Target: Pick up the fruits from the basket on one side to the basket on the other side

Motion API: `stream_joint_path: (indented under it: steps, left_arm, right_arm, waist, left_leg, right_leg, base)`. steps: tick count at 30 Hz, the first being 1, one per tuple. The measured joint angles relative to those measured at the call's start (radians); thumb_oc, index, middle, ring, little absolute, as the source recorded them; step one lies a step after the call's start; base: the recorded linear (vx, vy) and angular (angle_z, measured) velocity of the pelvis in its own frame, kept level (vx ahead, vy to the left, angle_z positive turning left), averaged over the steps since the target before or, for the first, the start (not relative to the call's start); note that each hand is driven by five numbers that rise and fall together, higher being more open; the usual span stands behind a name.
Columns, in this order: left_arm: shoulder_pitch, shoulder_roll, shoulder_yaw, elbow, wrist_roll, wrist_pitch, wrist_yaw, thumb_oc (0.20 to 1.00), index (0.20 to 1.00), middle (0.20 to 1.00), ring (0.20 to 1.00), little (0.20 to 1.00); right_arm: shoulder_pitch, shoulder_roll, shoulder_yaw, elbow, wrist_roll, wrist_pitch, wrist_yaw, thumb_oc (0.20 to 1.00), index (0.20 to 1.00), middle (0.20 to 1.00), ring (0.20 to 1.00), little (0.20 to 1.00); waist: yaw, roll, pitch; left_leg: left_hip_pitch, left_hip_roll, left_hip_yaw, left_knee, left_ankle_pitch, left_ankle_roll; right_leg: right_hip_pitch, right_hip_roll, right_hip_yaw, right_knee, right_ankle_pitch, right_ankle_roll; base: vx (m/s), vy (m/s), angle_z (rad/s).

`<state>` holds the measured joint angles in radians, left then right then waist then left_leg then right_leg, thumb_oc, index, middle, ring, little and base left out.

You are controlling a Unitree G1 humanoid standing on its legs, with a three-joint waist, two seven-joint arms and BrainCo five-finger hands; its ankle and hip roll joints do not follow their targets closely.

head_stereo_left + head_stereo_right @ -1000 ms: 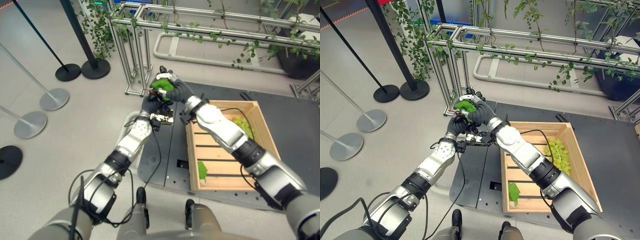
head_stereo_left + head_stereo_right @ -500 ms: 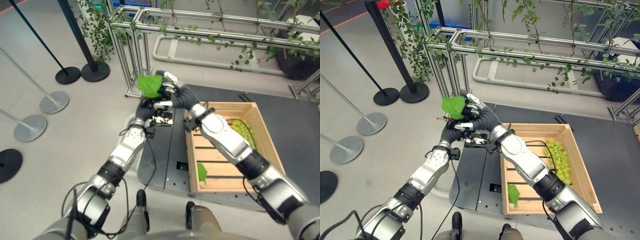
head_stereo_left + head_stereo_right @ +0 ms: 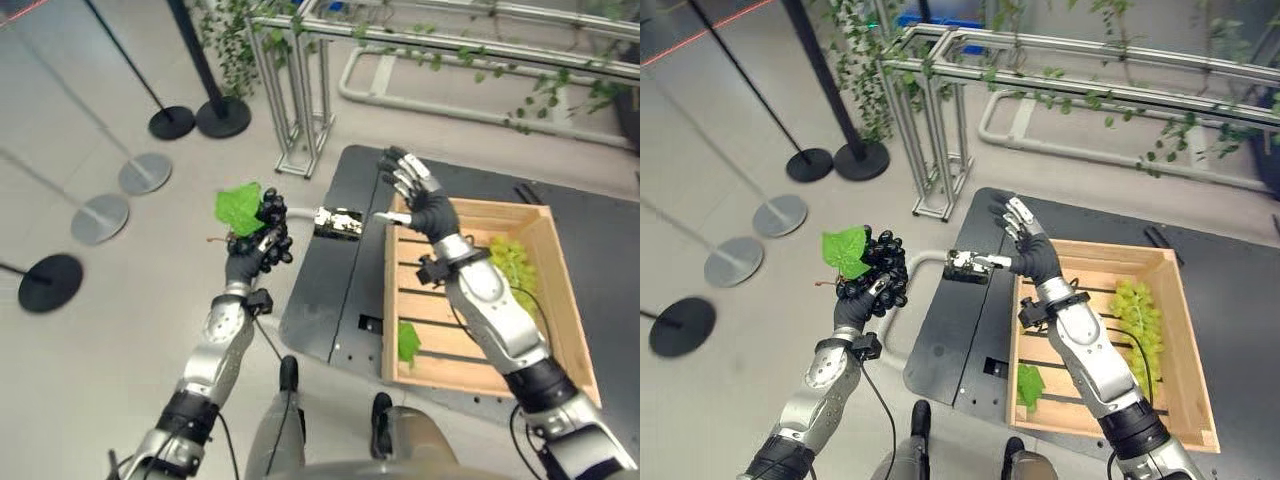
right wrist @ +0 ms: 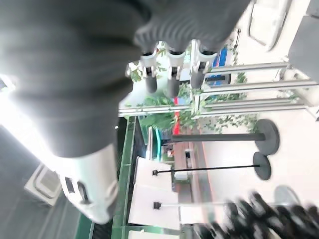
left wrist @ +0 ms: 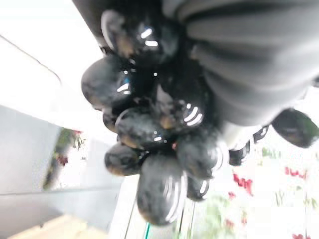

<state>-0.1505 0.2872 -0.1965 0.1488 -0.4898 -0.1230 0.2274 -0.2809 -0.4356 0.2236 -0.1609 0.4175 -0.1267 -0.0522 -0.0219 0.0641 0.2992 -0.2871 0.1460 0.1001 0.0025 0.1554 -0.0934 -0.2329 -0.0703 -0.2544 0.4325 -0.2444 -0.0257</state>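
Observation:
My left hand (image 3: 247,262) is shut on a bunch of black grapes (image 3: 883,268) with a green leaf (image 3: 238,207), raised over the grey floor left of the dark platform. The left wrist view shows the glossy black grapes (image 5: 158,149) up close under the hand's cover. My right hand (image 3: 418,198) is open, its fingers (image 4: 172,74) straight, above the far left corner of the wooden crate (image 3: 470,208). A bunch of green grapes (image 3: 510,262) lies in the crate's right half, and a loose green leaf (image 3: 407,342) lies near its front left.
The crate stands on a dark platform (image 3: 345,290) with a small device (image 3: 338,222) on its left part. Stanchion bases (image 3: 98,217) stand on the floor to the left. A metal frame (image 3: 300,90) hung with vines runs along the back.
The two hands were together on the bunch; my right hand has let go and drawn back over the crate. My left hand has carried the bunch to the left. The camera has also shifted.

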Motion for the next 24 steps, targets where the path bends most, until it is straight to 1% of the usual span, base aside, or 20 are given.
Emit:
stream_joint_path:
  steps: [1,2,3,4,5,6,7,8,9,10,11,13,14,15,16,18,19,20,22,24]
  left_arm:
    - [0.001,0.001,0.006,0.001,-0.004,0.000,-0.005,0.200,0.200,0.200,0.200,0.200]
    - [0.003,0.003,0.008,0.001,-0.004,0.000,-0.007,0.200,0.200,0.200,0.200,0.200]
    - [0.012,0.003,0.011,-0.002,-0.004,0.000,-0.013,0.200,0.200,0.200,0.200,0.200]
    - [0.016,0.003,0.015,-0.002,-0.004,0.000,-0.017,0.200,0.200,0.200,0.200,0.200]
    - [0.029,-0.006,0.031,-0.011,-0.004,-0.003,-0.025,0.200,0.200,0.200,0.200,0.200]
    - [0.034,-0.007,0.032,-0.013,-0.004,-0.007,-0.032,0.200,0.200,0.200,0.200,0.200]
    - [0.039,-0.007,0.035,-0.014,-0.004,-0.013,-0.035,0.200,0.200,0.200,0.200,0.200]
    - [0.047,-0.014,0.047,-0.014,-0.004,-0.015,-0.047,0.200,0.200,0.200,0.200,0.200]
    - [0.052,-0.017,0.051,-0.014,-0.004,-0.016,-0.049,0.200,0.200,0.200,0.200,0.200]
    - [0.063,-0.027,0.067,-0.014,-0.004,-0.016,-0.055,0.200,0.200,0.200,0.200,0.200]
    - [0.069,-0.030,0.071,-0.012,-0.004,-0.016,-0.056,0.200,0.200,0.200,0.200,0.200]
    - [0.082,-0.038,0.079,-0.018,-0.004,-0.018,-0.059,0.200,0.200,0.200,0.200,0.200]
    - [0.096,-0.045,0.088,-0.022,-0.004,-0.019,-0.058,0.200,0.200,0.200,0.200,0.200]
    - [0.121,-0.036,0.110,-0.041,-0.003,-0.019,-0.057,0.200,0.200,0.200,0.200,0.200]
    - [0.107,-0.033,0.112,-0.038,0.000,-0.017,-0.057,0.200,0.200,0.200,0.200,0.200]
    - [0.129,-0.027,0.109,-0.055,0.005,-0.016,-0.054,0.200,0.200,0.200,0.200,0.200]
    - [0.159,-0.010,0.116,-0.067,0.005,-0.015,-0.053,0.200,0.200,0.200,0.200,0.200]
    - [0.166,-0.001,0.118,-0.067,0.006,-0.015,-0.053,0.200,0.200,0.200,0.200,0.200]
    - [0.179,0.022,0.122,-0.067,0.010,-0.015,-0.052,0.200,0.200,0.200,0.200,0.200]
    - [0.175,0.048,0.131,-0.064,0.056,-0.013,-0.053,0.200,0.200,0.200,0.200,0.200]
  right_arm:
    - [0.006,0.002,-0.002,0.000,0.000,0.000,-0.001,1.000,1.000,1.000,1.000,1.000]
    - [0.018,0.006,-0.011,0.000,0.000,0.000,-0.001,1.000,1.000,1.000,1.000,1.000]
    - [0.024,0.009,-0.017,0.000,-0.001,0.000,-0.002,1.000,1.000,1.000,1.000,1.000]
    - [0.026,0.011,-0.023,0.000,-0.001,-0.002,-0.002,1.000,1.000,1.000,1.000,1.000]
    - [0.031,0.014,-0.032,0.001,-0.001,-0.004,-0.007,1.000,1.000,1.000,1.000,1.000]
    - [0.033,0.013,-0.041,-0.001,-0.001,-0.006,-0.011,1.000,1.000,1.000,1.000,1.000]
    - [0.032,0.013,-0.047,-0.001,-0.001,-0.007,-0.011,1.000,1.000,1.000,1.000,1.000]
    - [0.039,0.013,-0.062,-0.001,0.000,-0.007,-0.012,1.000,1.000,1.000,1.000,1.000]
    - [0.047,0.013,-0.067,-0.003,0.000,-0.007,-0.012,1.000,1.000,1.000,1.000,1.000]
    - [0.073,0.014,-0.086,-0.004,0.000,-0.006,-0.012,1.000,1.000,1.000,1.000,1.000]
    - [0.084,0.016,-0.095,-0.006,0.000,-0.007,-0.012,1.000,1.000,1.000,1.000,1.000]
    - [0.123,0.016,-0.117,-0.008,0.002,-0.005,-0.017,1.000,1.000,1.000,1.000,1.000]
    - [0.133,0.016,-0.116,-0.009,0.004,-0.005,-0.016,1.000,1.000,1.000,1.000,1.000]
    - [0.153,0.035,-0.125,-0.013,0.005,-0.008,-0.018,1.000,1.000,1.000,1.000,1.000]
    - [0.164,0.025,-0.145,-0.012,0.005,-0.010,-0.021,1.000,1.000,1.000,1.000,1.000]
    - [0.170,0.034,-0.171,0.036,0.009,0.002,-0.028,1.000,1.000,1.000,1.000,1.000]
    - [0.177,0.041,-0.171,0.035,0.009,0.001,-0.029,1.000,1.000,1.000,1.000,1.000]
    - [0.182,0.049,-0.172,0.035,0.009,0.001,-0.029,1.000,1.000,1.000,1.000,1.000]
    - [0.198,0.085,-0.173,0.035,0.010,-0.006,-0.032,1.000,1.000,1.000,1.000,1.000]
    - [0.225,0.126,-0.171,0.039,0.019,-0.009,-0.039,1.000,1.000,1.000,1.000,1.000]
  waist:
    - [0.005,-0.021,0.012]
    - [0.006,-0.045,0.023]
    - [0.013,-0.049,0.022]
    - [0.002,-0.050,0.023]
    - [-0.024,-0.053,0.023]
    - [-0.034,-0.057,0.021]
    - [-0.039,-0.056,0.019]
    - [-0.050,-0.054,0.017]
    - [-0.051,-0.054,0.013]
    - [-0.052,-0.052,0.011]
    - [-0.053,-0.052,0.010]
    - [-0.069,-0.051,0.008]
    - [-0.083,-0.031,-0.008]
    - [-0.080,-0.010,-0.072]
    - [-0.095,-0.004,-0.067]
    - [-0.043,-0.008,-0.073]
    - [-0.032,-0.016,-0.074]
    - [-0.031,-0.030,-0.079]
    - [-0.021,-0.061,-0.096]
    - [-0.020,-0.117,-0.116]
  left_leg:
    - [-0.014,-0.004,0.018,0.031,-0.046,0.002]
    - [-0.031,-0.017,0.013,0.124,-0.067,0.010]
    - [-0.030,-0.014,0.005,0.230,-0.100,-0.001]
    - [-0.023,-0.015,0.005,0.288,-0.123,-0.016]
    - [0.010,-0.013,0.007,0.371,-0.169,-0.025]
    - [0.052,-0.005,0.006,0.409,-0.212,-0.032]
    - [0.082,-0.003,0.006,0.424,-0.228,-0.038]
    - [0.108,0.006,0.006,0.480,-0.247,-0.061]
    - [0.131,0.006,0.006,0.482,-0.243,-0.054]
    - [0.186,0.008,0.004,0.481,-0.257,-0.071]
    - [0.192,0.002,0.003,0.460,-0.267,-0.061]
    - [0.189,-0.035,0.000,0.414,-0.273,-0.040]
    - [0.200,-0.041,-0.008,0.371,-0.289,-0.016]
    - [0.144,-0.036,-0.022,0.296,-0.319,0.003]
    - [0.136,-0.033,-0.033,0.288,-0.332,-0.006]
    - [0.161,-0.005,0.009,0.321,-0.388,0.003]
    - [0.195,-0.006,0.018,0.303,-0.395,-0.015]
    - [0.198,-0.018,0.014,0.306,-0.390,-0.010]
    - [0.185,-0.043,0.003,0.302,-0.384,0.008]
    - [0.171,-0.084,-0.029,0.295,-0.370,0.038]
  right_leg:
    - [0.001,-0.026,-0.018,-0.005,0.006,-0.011]
    - [0.004,-0.054,-0.032,-0.012,0.013,-0.014]
    - [0.014,-0.067,-0.049,-0.038,0.028,-0.020]
    - [0.024,-0.083,-0.075,-0.047,0.033,-0.021]
    - [0.053,-0.102,-0.117,-0.069,0.044,-0.015]
    - [0.059,-0.115,-0.131,-0.073,0.046,-0.013]
    - [0.060,-0.124,-0.147,-0.072,0.048,-0.011]
    - [0.064,-0.134,-0.176,-0.065,0.053,-0.004]
    - [0.061,-0.139,-0.179,-0.064,0.056,-0.004]
    - [0.058,-0.157,-0.196,-0.042,0.057,-0.002]
    - [0.057,-0.169,-0.200,-0.031,0.058,-0.001]
    - [0.024,-0.236,-0.221,0.090,0.063,-0.008]
    - [-0.040,-0.241,-0.223,0.142,0.046,0.015]
    - [-0.074,-0.161,-0.226,-0.045,0.071,0.026]
    - [-0.064,-0.164,-0.216,-0.063,0.148,0.024]
    - [-0.045,-0.173,-0.232,-0.059,0.165,0.025]
    - [-0.025,-0.189,-0.242,-0.043,0.166,0.033]
    - [-0.020,-0.205,-0.246,-0.048,0.174,0.035]
    - [0.008,-0.221,-0.255,-0.080,0.205,0.059]
    - [0.015,-0.251,-0.257,-0.093,0.244,0.085]
  base:
    - [-0.12,-0.080,0.55]
    - [-0.15,-0.048,0.52]
    - [-0.15,-0.049,0.56]
    - [-0.15,-0.026,0.74]
    - [-0.14,0.027,0.75]
    - [-0.14,0.025,0.67]
    - [-0.19,0.085,0.52]
    - [-0.11,0.061,0.42]
    - [-0.22,0.145,0.56]
    - [-0.11,0.083,0.49]
    - [-0.20,0.114,0.85]
    - [-0.19,0.109,0.96]
    - [-0.13,0.146,1.24]
    - [-0.08,0.148,1.59]
    - [-0.11,0.215,1.78]
    - [-0.17,0.175,0.85]
    - [-0.20,0.148,0.32]
    - [-0.28,0.190,0.50]
    - [-0.22,0.173,0.35]
    - [-0.34,0.333,0.49]
